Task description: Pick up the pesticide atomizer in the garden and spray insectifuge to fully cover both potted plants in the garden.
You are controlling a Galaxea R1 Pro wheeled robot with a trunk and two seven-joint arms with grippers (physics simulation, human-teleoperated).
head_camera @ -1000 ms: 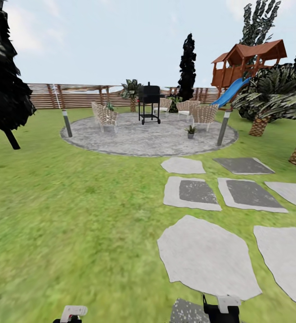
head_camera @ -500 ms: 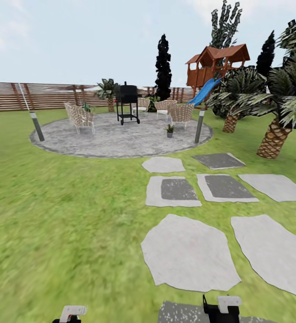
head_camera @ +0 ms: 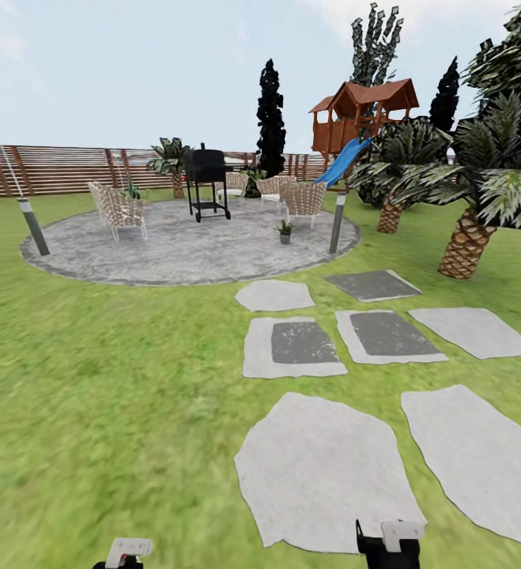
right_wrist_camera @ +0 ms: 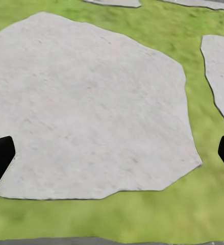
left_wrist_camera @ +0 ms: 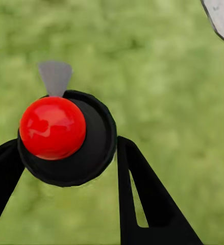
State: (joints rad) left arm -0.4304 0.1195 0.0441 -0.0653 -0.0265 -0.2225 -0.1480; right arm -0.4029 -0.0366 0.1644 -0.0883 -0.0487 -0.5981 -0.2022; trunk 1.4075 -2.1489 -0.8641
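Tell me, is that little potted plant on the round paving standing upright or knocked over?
Upright. The potted plant sits on its pot on the round paved patch, leaves pointing up.

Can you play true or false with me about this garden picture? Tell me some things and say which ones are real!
1. A black grill stands on the round paved patch. True.
2. The slide on the wooden playhouse is red. False: it is blue.
3. A small potted plant sits on the paved patch near a grey lamp post. True.
4. The right gripper is holding a spray bottle. False: its jaws are wide apart, with just a stepping stone below.
5. The ground around the stepping stones is sand. False: it is green lawn.
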